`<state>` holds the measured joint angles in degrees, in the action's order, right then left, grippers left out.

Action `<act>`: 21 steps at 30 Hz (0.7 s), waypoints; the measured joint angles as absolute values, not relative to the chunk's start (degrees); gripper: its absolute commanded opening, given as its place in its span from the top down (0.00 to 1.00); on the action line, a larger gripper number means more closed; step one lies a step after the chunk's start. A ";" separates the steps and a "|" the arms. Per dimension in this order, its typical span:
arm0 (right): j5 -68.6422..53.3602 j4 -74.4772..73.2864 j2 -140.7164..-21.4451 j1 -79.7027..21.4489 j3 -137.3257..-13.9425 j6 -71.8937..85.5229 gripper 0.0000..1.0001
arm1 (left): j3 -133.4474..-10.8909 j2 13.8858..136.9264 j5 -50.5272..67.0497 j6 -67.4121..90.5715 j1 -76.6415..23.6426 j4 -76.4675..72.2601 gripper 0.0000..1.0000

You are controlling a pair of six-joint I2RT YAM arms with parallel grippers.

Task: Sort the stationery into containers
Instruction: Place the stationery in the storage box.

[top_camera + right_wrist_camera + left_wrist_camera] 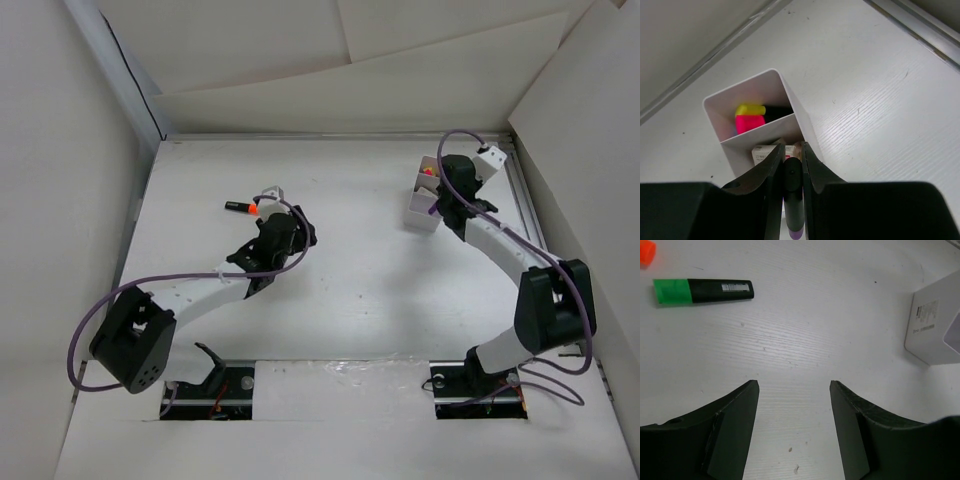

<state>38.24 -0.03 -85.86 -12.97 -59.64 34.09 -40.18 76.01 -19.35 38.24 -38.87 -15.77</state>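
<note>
**Right gripper** (792,149): jaws narrow, clamped on a black marker (792,197) with a purple end. The marker runs lengthwise between the fingers, purple end toward the bottom of the right wrist frame. Its far tip sits at the near rim of the white box (803,121).

**White box:** stands in the centre-left of the right wrist frame, open top showing, with a divider wall across it.
- Far compartment holds a yellow-capped marker (750,109) lying over a pink-capped marker (748,123). A black body shows beside them.
- Near compartment holds a pale labelled piece (765,152) and something tan (mostly hidden behind the fingertips, so I cannot tell what).

In the top view the box sits in the upper right of the table (815,330), against the right arm's wrist.

**Left gripper** (794,385): jaws wide apart, nothing between them, only bare table.

**Outward from the left gripper:**
- A green-capped marker (702,291) with a black body and a white label lies flat in the upper left of the left wrist frame, well apart from the fingers.
- An orange piece (646,251) sits in the top left corner, cut by the frame edge.
- A white labelled object (932,325) shows at the right edge (same box or not, cannot tell).
</note>
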 measured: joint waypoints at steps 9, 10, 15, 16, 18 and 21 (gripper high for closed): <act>46.41 -2.70 -91.29 -15.97 -63.70 34.09 0.94 | -40.16 79.85 -21.74 42.11 -34.04 -13.15 0.47; 47.05 -2.92 -91.68 -16.23 -64.18 34.06 0.94 | -40.05 80.18 -21.15 42.50 -32.77 -13.26 0.47; 49.43 -3.46 -93.54 -16.60 -65.36 34.09 0.93 | -38.41 80.25 -19.40 43.62 -27.79 -13.91 0.47; 49.82 -3.64 -93.76 -16.62 -65.41 34.11 0.93 | -37.91 80.16 -19.40 43.79 -27.62 -14.15 0.47; 50.59 -3.88 -94.15 -16.64 -65.45 34.11 0.93 | -37.28 80.07 -19.49 44.03 -27.64 -14.31 0.47; 51.37 -4.40 -94.96 -16.71 -65.87 34.15 0.93 | -36.80 80.03 -20.01 44.29 -27.79 -13.98 0.47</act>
<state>51.37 -4.40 -94.96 -16.71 -65.87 34.15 -36.80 80.03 -20.01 44.29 -27.79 -13.98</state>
